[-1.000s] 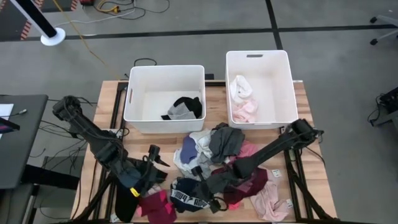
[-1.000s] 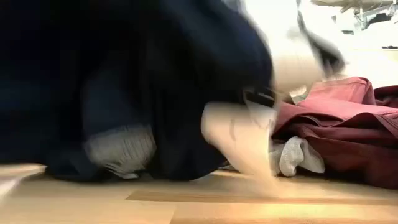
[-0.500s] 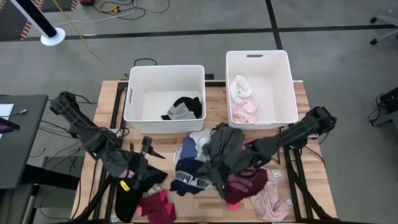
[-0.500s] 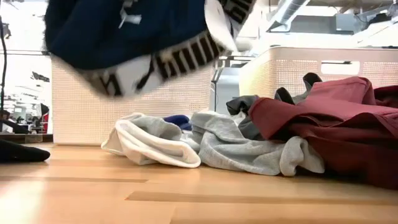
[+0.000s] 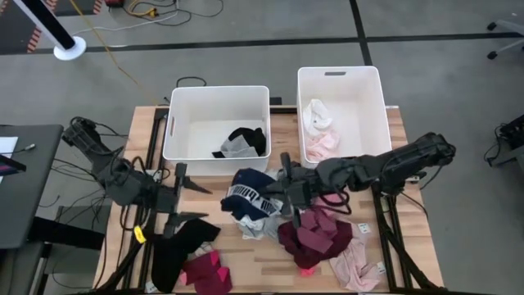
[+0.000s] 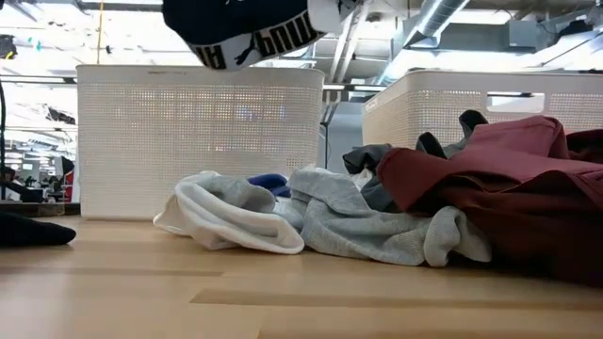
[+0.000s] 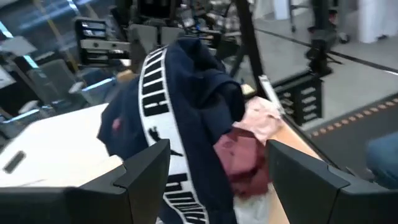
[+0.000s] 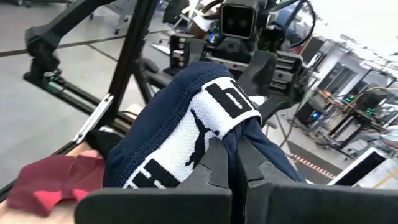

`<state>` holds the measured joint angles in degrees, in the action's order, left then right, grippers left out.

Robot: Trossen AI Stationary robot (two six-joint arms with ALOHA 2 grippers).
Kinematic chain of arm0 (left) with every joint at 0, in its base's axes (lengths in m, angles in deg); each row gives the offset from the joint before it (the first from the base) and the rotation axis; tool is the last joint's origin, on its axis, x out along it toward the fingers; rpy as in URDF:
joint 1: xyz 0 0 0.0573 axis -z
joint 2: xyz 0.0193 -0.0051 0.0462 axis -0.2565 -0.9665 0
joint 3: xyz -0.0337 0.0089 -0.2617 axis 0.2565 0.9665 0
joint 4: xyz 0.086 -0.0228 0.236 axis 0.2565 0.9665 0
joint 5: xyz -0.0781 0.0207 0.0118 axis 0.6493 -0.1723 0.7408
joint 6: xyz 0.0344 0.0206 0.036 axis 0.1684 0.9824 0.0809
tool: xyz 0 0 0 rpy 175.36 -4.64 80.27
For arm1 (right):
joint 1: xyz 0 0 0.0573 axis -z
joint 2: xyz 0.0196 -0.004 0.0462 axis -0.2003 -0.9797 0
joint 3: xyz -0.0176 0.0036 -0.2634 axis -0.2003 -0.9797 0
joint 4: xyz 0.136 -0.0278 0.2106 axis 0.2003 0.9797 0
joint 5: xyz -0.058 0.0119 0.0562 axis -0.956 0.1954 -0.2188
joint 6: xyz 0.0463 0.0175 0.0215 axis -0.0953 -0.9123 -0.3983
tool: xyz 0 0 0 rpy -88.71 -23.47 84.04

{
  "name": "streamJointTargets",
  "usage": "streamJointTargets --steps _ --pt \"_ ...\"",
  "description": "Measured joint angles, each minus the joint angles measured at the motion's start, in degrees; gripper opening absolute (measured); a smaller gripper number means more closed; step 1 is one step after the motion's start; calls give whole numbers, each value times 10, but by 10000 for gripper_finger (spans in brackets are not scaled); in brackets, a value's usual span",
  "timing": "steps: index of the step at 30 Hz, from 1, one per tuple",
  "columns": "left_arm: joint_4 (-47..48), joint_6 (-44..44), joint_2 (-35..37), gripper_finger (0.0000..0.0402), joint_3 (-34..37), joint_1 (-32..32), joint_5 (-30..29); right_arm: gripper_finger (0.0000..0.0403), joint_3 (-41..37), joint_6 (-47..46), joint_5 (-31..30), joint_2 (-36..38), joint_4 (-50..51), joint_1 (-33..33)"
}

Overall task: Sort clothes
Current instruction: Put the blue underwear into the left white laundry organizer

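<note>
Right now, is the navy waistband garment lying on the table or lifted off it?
Lifted: the right gripper is shut on the navy garment, which hangs clear above the table.

Two bins stood at upper centre: left bin [image 5: 216, 123], right bin [image 5: 342, 111]. Lifted garment [image 5: 252, 195] hung below them, between both grippers; clothes pile [image 5: 315, 238] lay lower right of it.

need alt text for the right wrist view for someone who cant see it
The right end effector is shut on a navy garment with a white lettered waistband, held up in the air. Beyond it the left end effector faces the camera, and a maroon garment lies below on the wooden table.
</note>
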<state>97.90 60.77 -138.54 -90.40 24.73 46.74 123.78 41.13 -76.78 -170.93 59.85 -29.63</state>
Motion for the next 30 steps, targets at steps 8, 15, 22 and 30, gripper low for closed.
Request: streamJointTargets --steps 8,15,22,30 --pt "-39 7 -10 256 0 -75 2 1 29 31 4 2 -23 19" --pt "-81 -35 -23 256 0 -146 131 1 46 51 6 1 -20 24" --pt "-121 -49 -65 256 0 -196 228 1 46 48 5 1 -12 25" --pt "-170 -24 -109 254 0 -231 230 2 46 34 5 1 0 25"
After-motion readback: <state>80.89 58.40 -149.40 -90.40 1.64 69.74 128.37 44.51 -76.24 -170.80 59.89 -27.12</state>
